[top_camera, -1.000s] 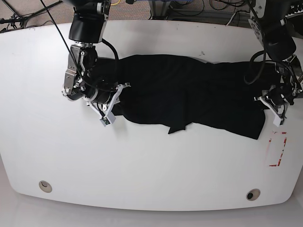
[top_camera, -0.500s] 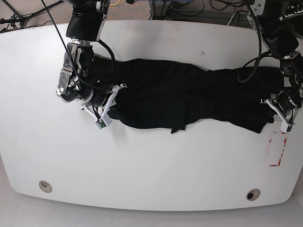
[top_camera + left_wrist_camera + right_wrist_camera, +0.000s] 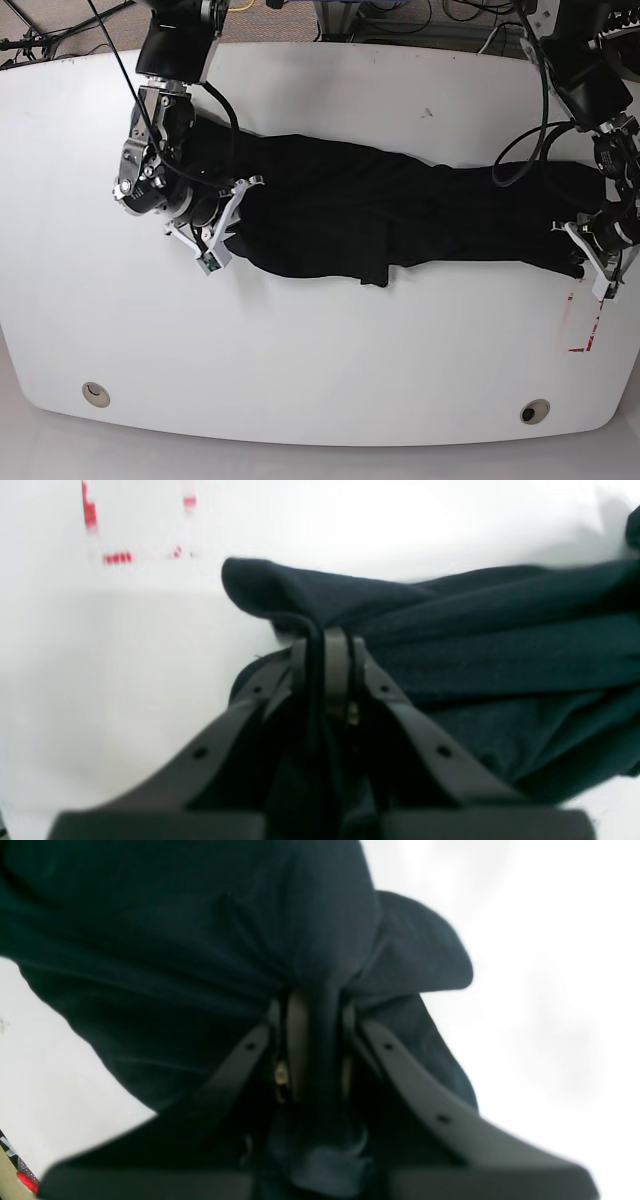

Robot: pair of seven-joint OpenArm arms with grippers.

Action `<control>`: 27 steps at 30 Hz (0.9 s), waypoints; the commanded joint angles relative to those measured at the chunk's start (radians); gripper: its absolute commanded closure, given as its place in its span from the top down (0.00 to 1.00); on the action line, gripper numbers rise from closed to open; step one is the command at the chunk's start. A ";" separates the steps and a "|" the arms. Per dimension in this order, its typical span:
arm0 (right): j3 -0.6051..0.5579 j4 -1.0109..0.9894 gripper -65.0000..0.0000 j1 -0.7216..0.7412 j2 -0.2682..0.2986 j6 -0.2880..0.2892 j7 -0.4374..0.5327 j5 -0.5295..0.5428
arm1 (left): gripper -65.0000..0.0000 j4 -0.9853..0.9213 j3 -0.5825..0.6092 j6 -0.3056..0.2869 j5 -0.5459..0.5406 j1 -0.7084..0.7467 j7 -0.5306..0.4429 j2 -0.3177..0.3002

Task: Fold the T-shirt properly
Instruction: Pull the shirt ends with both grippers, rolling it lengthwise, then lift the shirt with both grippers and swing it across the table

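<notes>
The black T-shirt (image 3: 390,205) is stretched out long and narrow across the white table (image 3: 320,350), bunched into folds along its length. At the base view's right end my left gripper (image 3: 585,255) is shut on the T-shirt's edge; its wrist view shows a fold of cloth (image 3: 320,605) pinched in my left gripper (image 3: 325,645). At the other end my right gripper (image 3: 225,225) is shut on the T-shirt too, with dark cloth (image 3: 200,950) draped over my right gripper (image 3: 315,1005) and a flap hanging to one side.
Red tape marks (image 3: 585,320) lie on the table just below my left gripper, also seen as red tape marks (image 3: 115,557). Two round holes (image 3: 95,393) (image 3: 534,411) sit near the front edge. Cables and stands crowd the floor behind the table.
Both arms have pulled apart, the right one toward the base view's left and the left one toward its right and down. The T-shirt has been drawn longer and narrower between them.
</notes>
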 commanded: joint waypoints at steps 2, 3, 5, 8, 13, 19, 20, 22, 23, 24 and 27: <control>0.007 0.048 0.05 0.006 0.016 0.000 0.020 -0.002 | 0.01 0.039 0.031 0.006 -0.007 -0.026 0.009 -0.018; 0.007 0.050 0.05 0.007 0.017 0.000 0.020 -0.002 | 0.01 0.048 0.036 0.006 -0.007 -0.026 0.012 -0.016; 0.007 0.054 0.05 0.006 0.018 0.000 0.021 -0.003 | 0.01 0.067 0.046 0.006 -0.007 -0.024 0.019 -0.011; 0.007 0.065 0.05 0.005 0.022 0.000 0.021 -0.003 | 0.01 0.110 0.062 0.006 -0.009 -0.014 0.030 0.002; 0.005 0.106 0.04 0.032 0.032 0.000 0.006 -0.001 | 0.01 0.269 0.102 0.006 -0.014 0.030 0.060 0.048; 0.013 0.116 0.04 0.082 0.051 0.000 -0.009 -0.004 | 0.01 0.359 0.108 0.006 -0.019 0.034 0.083 0.080; 0.015 0.117 0.04 0.095 0.054 0.000 -0.013 -0.005 | 0.01 0.369 0.108 0.006 -0.019 0.032 0.085 0.083; 0.021 0.114 0.03 0.181 0.078 0.000 -0.053 -0.012 | 0.00 0.405 0.104 0.006 -0.026 -0.003 0.104 0.082; 0.023 0.116 0.03 0.198 0.084 0.000 -0.063 -0.012 | 0.00 0.411 0.102 0.006 -0.026 -0.013 0.106 0.081; 0.024 0.117 0.02 0.215 0.090 0.000 -0.072 -0.013 | 0.00 0.417 0.101 0.006 -0.027 -0.023 0.108 0.080; 0.026 0.123 0.02 0.253 0.104 0.000 -0.101 -0.014 | 0.00 0.438 0.098 0.006 -0.030 -0.057 0.119 0.081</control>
